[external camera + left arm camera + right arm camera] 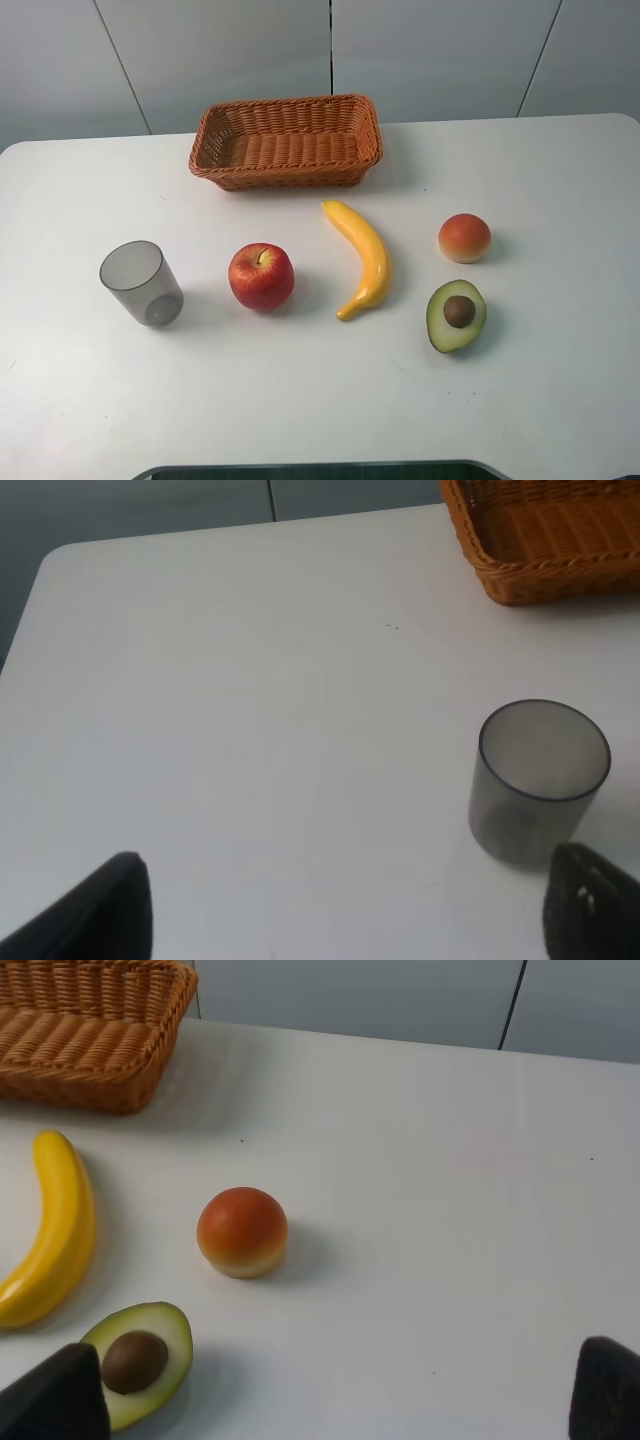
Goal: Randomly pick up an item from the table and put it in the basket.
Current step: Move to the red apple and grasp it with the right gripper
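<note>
The red apple [261,276] with yellowish patches and a short stem stands on the white table [300,400], left of centre. The wicker basket [287,141] sits at the back, empty; its corner shows in the left wrist view [545,540] and the right wrist view [90,1035]. The apple is not in either wrist view. My left gripper [345,920] is open and empty, low over bare table near the grey cup [538,780]. My right gripper [330,1410] is open and empty, near the avocado half [140,1360]. Neither gripper shows in the exterior view.
A grey translucent cup [142,283] stands left of the apple. A banana [362,256] lies right of it. A small orange-red and cream peach-like fruit [464,238] and an avocado half [456,314] with its pit lie further right. A dark edge [320,470] lines the table's front.
</note>
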Available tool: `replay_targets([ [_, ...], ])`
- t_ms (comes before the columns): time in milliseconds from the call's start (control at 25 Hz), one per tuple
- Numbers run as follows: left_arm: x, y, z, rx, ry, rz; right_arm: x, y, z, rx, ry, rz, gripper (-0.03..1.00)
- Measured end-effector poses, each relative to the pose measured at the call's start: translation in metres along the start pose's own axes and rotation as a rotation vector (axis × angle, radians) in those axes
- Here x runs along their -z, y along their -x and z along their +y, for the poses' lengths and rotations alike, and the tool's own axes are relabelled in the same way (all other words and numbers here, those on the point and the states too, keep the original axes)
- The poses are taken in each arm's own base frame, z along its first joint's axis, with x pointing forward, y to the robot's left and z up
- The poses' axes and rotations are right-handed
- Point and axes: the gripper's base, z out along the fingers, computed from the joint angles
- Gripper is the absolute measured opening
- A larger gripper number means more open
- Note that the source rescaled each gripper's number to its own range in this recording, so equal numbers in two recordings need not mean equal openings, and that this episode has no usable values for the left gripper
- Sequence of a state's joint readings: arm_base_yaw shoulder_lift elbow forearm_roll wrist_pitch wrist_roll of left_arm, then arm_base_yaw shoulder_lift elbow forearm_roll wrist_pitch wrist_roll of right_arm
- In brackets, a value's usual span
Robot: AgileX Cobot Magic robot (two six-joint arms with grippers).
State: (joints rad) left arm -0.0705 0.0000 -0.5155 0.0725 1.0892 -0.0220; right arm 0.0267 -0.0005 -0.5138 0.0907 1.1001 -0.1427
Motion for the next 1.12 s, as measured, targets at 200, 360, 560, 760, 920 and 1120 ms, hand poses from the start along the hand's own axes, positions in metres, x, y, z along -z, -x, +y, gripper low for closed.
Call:
replay_targets([
  [200,0.0,0.0,0.0,-0.002,0.0,0.0,0.0,0.0,0.0,0.0,0.0,0.0,1.0],
  [360,0.0,0.0,0.0,-0.005,0.0,0.0,0.0,0.0,0.0,0.0,0.0,0.0,1.0],
  [560,0.0,0.0,0.0,-0.005,0.0,0.0,0.0,0.0,0.0,0.0,0.0,0.0,1.0],
  [760,0.0,0.0,0.0,-0.005,0.0,0.0,0.0,0.0,0.0,0.0,0.0,0.0,1.0],
  [920,0.0,0.0,0.0,-0.003,0.0,0.0,0.0,0.0,0.0,-0.002,0.0,0.0,1.0],
  [1120,0.0,0.0,0.0,-0.003,0.0,0.0,0.0,0.0001,0.0026,-0.016,0.028,0.0,1.0],
])
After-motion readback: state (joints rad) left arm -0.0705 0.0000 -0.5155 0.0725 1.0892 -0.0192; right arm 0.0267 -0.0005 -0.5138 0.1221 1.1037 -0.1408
